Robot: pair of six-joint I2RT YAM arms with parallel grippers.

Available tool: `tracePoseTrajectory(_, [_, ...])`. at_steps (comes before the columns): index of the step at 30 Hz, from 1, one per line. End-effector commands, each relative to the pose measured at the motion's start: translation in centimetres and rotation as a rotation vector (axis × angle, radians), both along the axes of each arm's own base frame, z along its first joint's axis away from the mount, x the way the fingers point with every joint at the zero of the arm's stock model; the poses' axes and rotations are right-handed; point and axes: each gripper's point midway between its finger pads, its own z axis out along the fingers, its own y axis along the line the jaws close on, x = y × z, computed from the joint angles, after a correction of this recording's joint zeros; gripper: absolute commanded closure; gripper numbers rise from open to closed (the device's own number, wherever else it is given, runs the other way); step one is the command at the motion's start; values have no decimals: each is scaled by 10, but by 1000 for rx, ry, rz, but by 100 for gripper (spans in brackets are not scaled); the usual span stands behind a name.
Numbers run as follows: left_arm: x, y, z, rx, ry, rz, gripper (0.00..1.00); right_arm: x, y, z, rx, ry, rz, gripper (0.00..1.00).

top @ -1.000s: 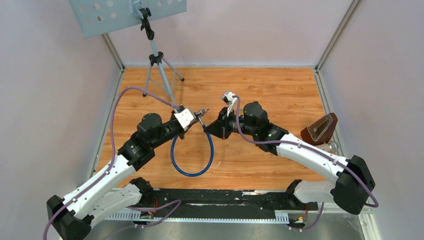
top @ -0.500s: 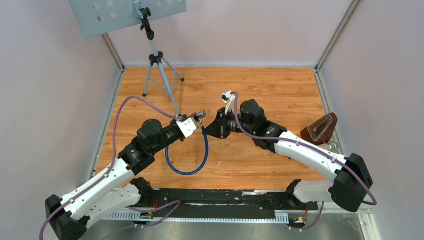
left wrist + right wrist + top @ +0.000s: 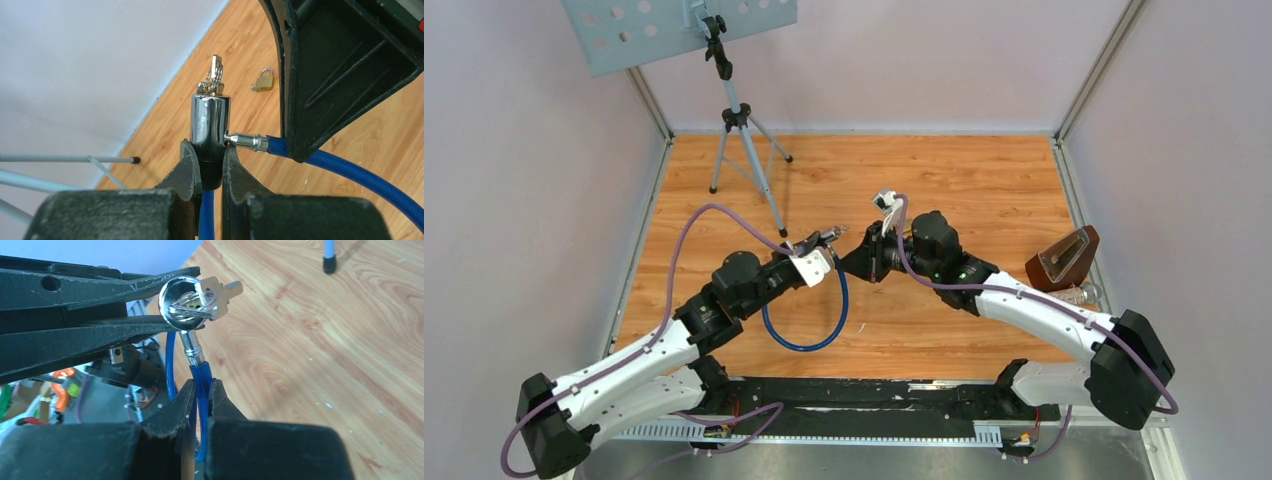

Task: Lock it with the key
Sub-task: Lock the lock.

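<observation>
Chrome lock cylinder (image 3: 210, 119) is clamped by its black lower section in the left gripper (image 3: 210, 151). The fingers are closed on it, with only the width of the body between them. The key (image 3: 215, 75), on a split ring, stands in the top face of the cylinder. The right gripper (image 3: 202, 386) is closed narrowly on the blue cable (image 3: 201, 374), just behind the metal ferrule (image 3: 190, 347), which meets the side of the cylinder.

Left wrist view only: a brass padlock (image 3: 263, 80) lies on the wood surface (image 3: 390, 130) beyond the cylinder.

Top external view only: the cable hangs as a loop below both grippers. A tripod stand (image 3: 742, 130) is at far left and a brown wedge-shaped object (image 3: 1064, 258) at the right edge.

Against the frame one second earlier, the left forearm lies nearer the near edge of the table and further right. The grippers remain joined at the cylinder.
</observation>
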Motion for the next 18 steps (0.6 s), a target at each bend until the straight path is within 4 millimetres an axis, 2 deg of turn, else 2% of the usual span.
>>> tracePoseTrajectory(1, [-5, -26, 7, -77, -90, -36, 100, 52, -9, 25, 97, -241, -191, 100])
tracePoseTrajectory(2, [-2, -28, -8, -38, -99, -23, 100, 55, -9, 23, 95, -265, -199, 100])
tracePoseTrajectory(3, [5, -25, -1, -62, -136, 23, 100, 59, -9, 19, 83, -280, -210, 100])
tracePoseTrajectory(4, [6, -27, -15, -28, -148, 30, 100, 63, -9, 14, 66, -292, -218, 100])
tracePoseTrajectory(5, [10, -26, -6, -63, -185, 61, 100, 66, -9, 10, 51, -303, -223, 100])
tracePoseTrajectory(6, [12, -26, -12, -59, -202, 74, 100, 68, -9, 6, 38, -313, -226, 100])
tracePoseTrajectory(9, [11, -27, -27, -33, -222, 82, 100, 73, -10, -10, 2, -318, -240, 100])
tracePoseTrajectory(18, [-2, -26, -44, -27, -254, 94, 100, 69, -10, -45, -5, -243, -241, 100])
